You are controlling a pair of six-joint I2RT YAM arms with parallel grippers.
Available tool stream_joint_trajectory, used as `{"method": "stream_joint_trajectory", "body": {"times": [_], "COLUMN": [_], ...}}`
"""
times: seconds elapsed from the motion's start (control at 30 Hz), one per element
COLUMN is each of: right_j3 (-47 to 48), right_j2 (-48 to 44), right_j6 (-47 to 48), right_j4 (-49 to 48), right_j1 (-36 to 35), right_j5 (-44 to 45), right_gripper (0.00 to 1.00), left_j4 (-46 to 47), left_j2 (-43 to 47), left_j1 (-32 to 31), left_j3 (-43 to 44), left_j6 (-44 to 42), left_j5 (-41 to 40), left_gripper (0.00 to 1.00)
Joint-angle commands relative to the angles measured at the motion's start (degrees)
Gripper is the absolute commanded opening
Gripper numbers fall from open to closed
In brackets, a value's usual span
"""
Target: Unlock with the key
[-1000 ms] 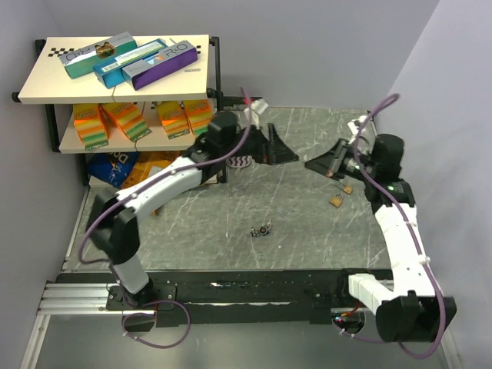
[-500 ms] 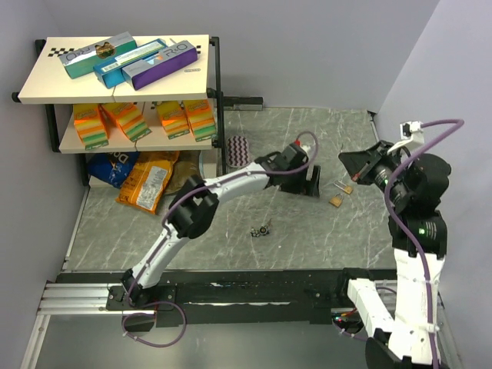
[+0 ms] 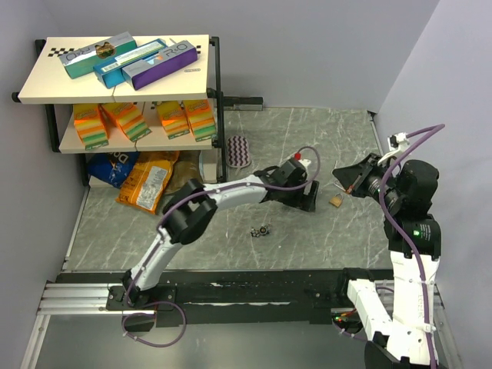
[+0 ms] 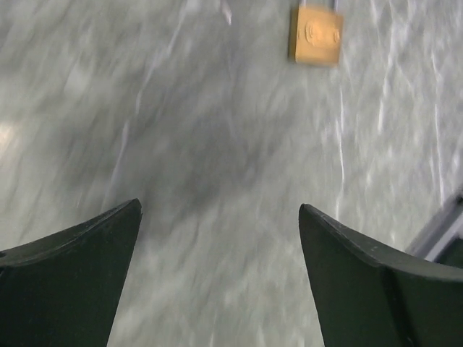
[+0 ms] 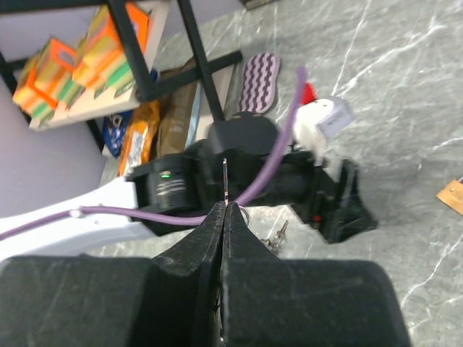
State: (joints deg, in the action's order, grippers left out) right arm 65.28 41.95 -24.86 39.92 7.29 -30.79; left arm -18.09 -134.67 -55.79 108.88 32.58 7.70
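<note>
The left gripper is being swung across from the shelf side and is now being held low just beside the padlock. Its fingers are being kept spread wide, with nothing between them. The right gripper is being raised off the table, closed tight. A thin sliver is showing at its tips, and what it is cannot be told. Whether or not it is the key, unlocking is judged not yet begun.

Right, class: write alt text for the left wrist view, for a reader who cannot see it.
The left gripper hangs open above a grey marbled table, its dark fingers wide apart. A brass padlock lies near the top edge.
</note>
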Motion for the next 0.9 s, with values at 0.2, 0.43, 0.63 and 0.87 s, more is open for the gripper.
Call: {"method": "stream_joint_trajectory", "body": {"times": [0.2, 0.43, 0.63, 0.87], "right_j3": [-6.7, -9.7, -11.0, -12.6], "right_j2": [3.2, 5.8, 6.5, 8.1], "right_j6": [-0.2, -0.9, -1.7, -4.6], "right_j4": [-11.2, -14.9, -16.9, -21.2], "right_j1": [0.3, 0.1, 0.1, -0.5], "right_j5": [-23.1, -35.5, -39.7, -42.5], "right_gripper": [0.0, 0.0, 0.0, 0.0], "left_j4": [29.8, 43.2, 52.8, 50.4], "left_j2": [36.7, 46.3, 47.3, 45.8], "left_j1": [10.4, 12.5, 12.3, 11.4], "left_j3": [-31.7, -39.2, -43.6, -40.9], "left_j6": [12.6, 18.6, 26.6, 25.8], "left_j5": [10.0, 26.0, 35.0, 35.7], "left_gripper": [0.87, 0.81, 0.72, 0.59]}}
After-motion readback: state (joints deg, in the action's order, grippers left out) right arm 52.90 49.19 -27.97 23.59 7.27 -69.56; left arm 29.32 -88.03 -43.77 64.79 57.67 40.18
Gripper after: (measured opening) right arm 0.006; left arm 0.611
